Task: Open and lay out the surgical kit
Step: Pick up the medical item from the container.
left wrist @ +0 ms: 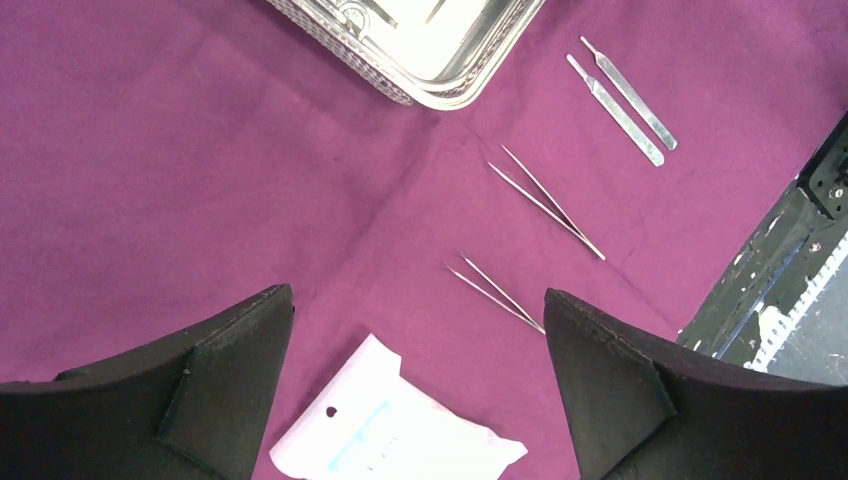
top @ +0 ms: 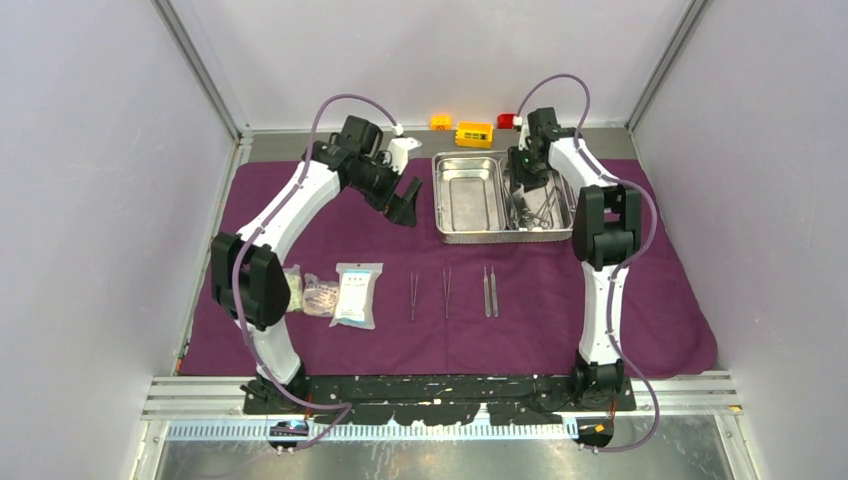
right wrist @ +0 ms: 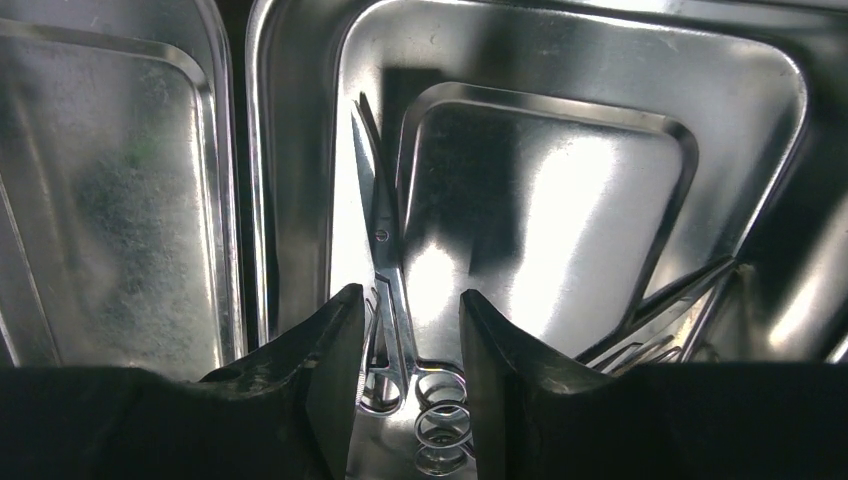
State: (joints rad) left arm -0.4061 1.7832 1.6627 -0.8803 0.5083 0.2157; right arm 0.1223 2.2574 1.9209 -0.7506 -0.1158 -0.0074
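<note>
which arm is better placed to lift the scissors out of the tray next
Right. The right gripper is down in the tray's right compartment, fingers either side of the scissors. The left gripper hangs open over the cloth, outside the tray.

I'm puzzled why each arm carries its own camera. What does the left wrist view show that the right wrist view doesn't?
Only the left wrist view shows the purple cloth, two tweezers, two flat handles and a white packet. Only the right wrist view shows scissors lying inside the tray, between the right fingers. Both show the steel tray.
</note>
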